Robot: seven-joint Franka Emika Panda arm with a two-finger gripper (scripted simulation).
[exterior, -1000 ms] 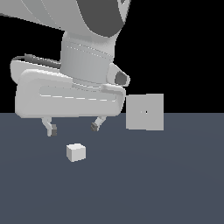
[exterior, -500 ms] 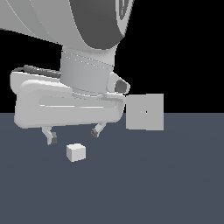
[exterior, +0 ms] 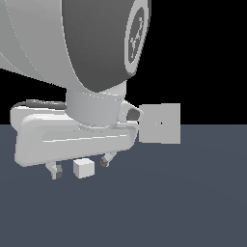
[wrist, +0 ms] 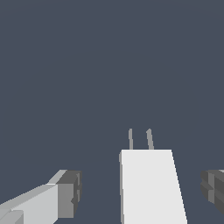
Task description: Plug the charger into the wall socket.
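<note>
The charger (exterior: 83, 168) is a small off-white block lying on the dark floor. In the wrist view the charger (wrist: 151, 188) shows two thin prongs sticking out of its far end. My gripper (exterior: 81, 167) is open and low, with one fingertip on each side of the charger and a gap at both sides. The wrist view also shows my gripper (wrist: 140, 192) straddling the block without touching it. The wall socket (exterior: 159, 123) is a flat pale grey square plate standing upright, further off toward the exterior view's right, with tiny marks at its centre.
The dark blue-grey floor (exterior: 183, 202) stretches across the scene under a black background. My large arm body (exterior: 72, 48) fills the upper part of the exterior view's left.
My gripper has come down; its open fingers, which hung above the charger, now sit on either side of it. The charger and socket have not moved.
</note>
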